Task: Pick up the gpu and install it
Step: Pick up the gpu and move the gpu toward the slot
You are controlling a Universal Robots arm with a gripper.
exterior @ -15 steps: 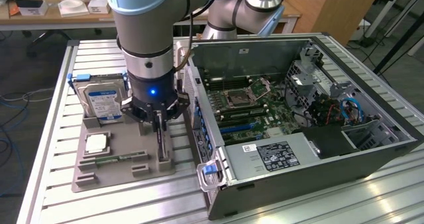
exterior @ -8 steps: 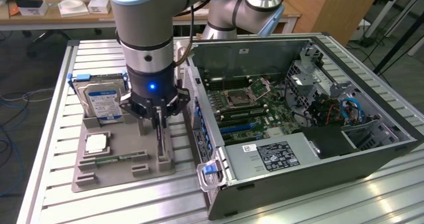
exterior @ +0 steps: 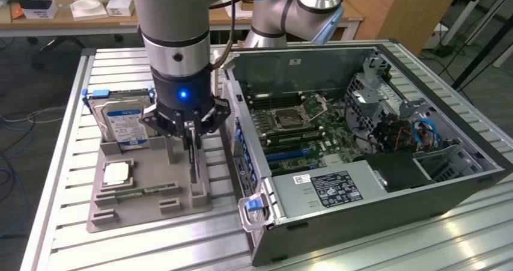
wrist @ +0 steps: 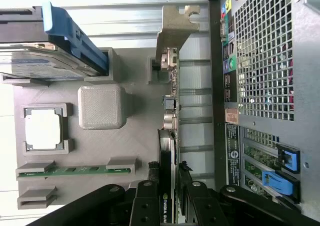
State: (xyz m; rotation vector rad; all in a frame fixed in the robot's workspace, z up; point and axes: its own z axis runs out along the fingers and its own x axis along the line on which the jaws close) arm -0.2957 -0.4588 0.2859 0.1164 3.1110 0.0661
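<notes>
One gpu [wrist: 169, 151], "NVIDIA QUA…" legible on its shroud, stands on edge in a slot of the grey line-textured plastic tray [exterior: 144, 208], just beside the open computer case [exterior: 376, 193]; pale metal bracket [wrist: 176, 29] at one end; gripper [exterior: 191, 142] fingers narrow, opening at the card's upper edge.

Thin dark gpu [wrist: 167, 156] stands on edge in grey holder [wrist: 135, 151]; pale bracket at one end.

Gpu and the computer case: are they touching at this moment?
Apart. The wrist view shows bare table slats between the gpu and the computer case, along its rear panel.
</notes>
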